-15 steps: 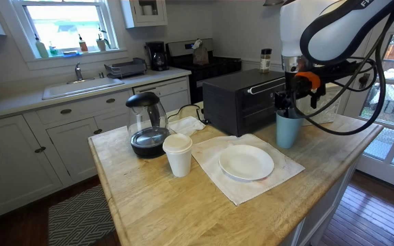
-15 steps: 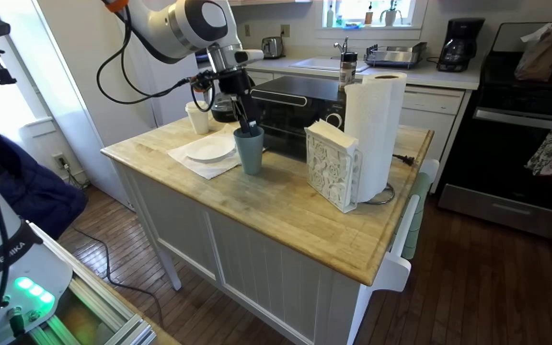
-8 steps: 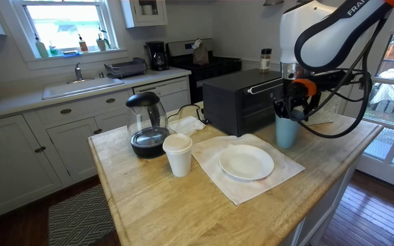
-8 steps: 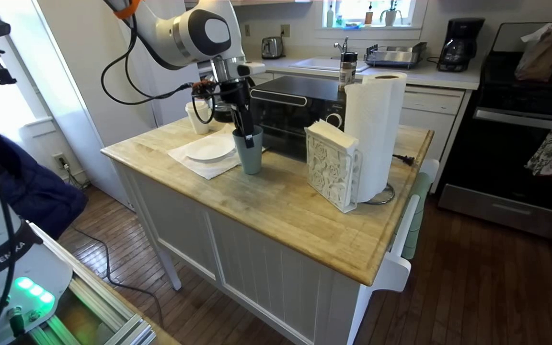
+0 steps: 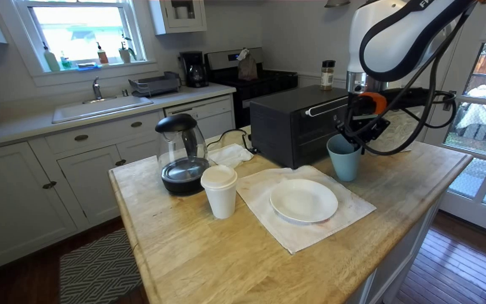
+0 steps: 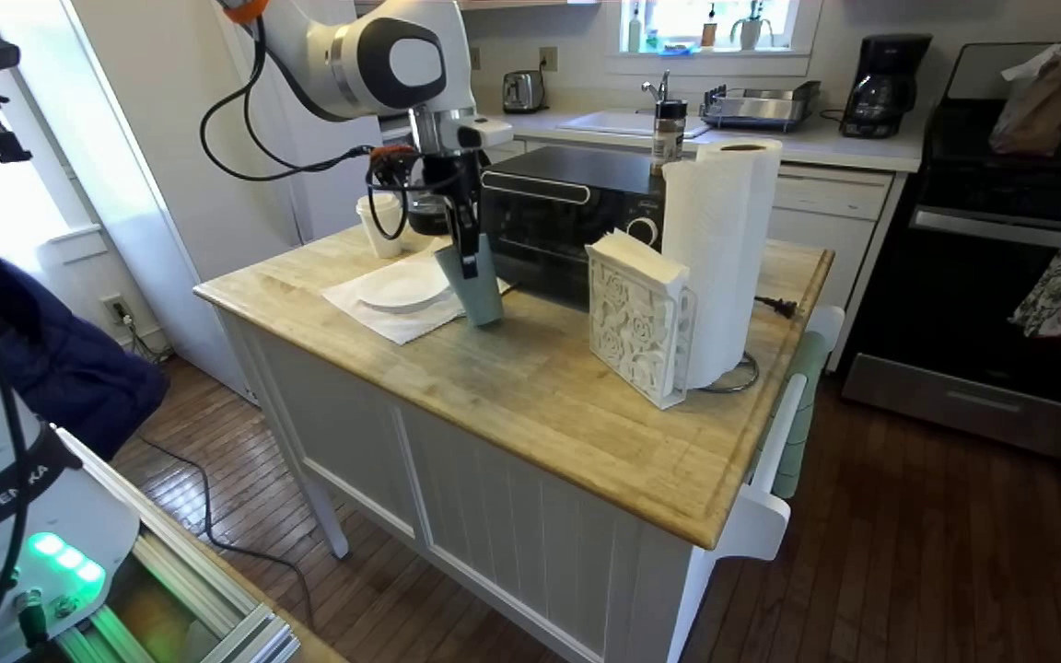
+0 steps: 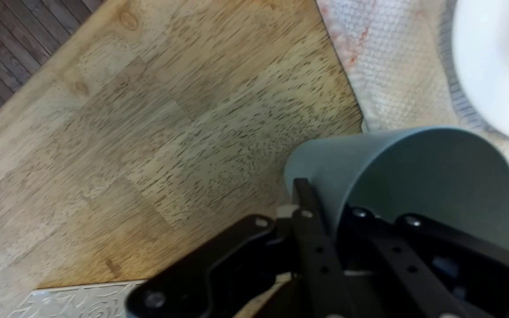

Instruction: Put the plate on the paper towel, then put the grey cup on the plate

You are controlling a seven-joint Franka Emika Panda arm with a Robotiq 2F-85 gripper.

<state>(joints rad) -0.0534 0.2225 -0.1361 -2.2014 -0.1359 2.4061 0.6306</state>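
A white round plate [image 5: 303, 200] lies on a white square paper towel [image 5: 291, 237], right of centre in the frame, on a pale wooden worktop [image 5: 209, 266], so the first step of the task looks done.

The second step seems to be in hand. The blue-grey tapered cup [image 5: 345, 164], surely the task's grey one, is at the right of the frame, just beside the towel. The black two-fingered pincer [image 7: 332, 205] is pinching its wall: at lower right in the wrist view, one finger lies outside the cup and the other reaches inside. The cup is tilted, its mouth leaning toward the left of the frame in both exterior views; I cannot tell whether its base touches the worktop or hangs just above.

The next move, I judge, calls for lifting the cup clear of the plate's edge, carrying it leftward and bringing it upright before it is lowered and let go; set down at this slant, it could topple.

As for writing, in an exterior view the white robot base [image 6: 79, 502] at lower left reads "ANKA E" and "KA", the lettering between covered. At upper right, the white-and-black robot arm [image 5: 395, 46] shows an "F" before the frame cuts it off. The black-lidded spice jar [image 5: 328, 76] on the boxy black toaster oven [image 5: 298, 126] has a label too small to read.
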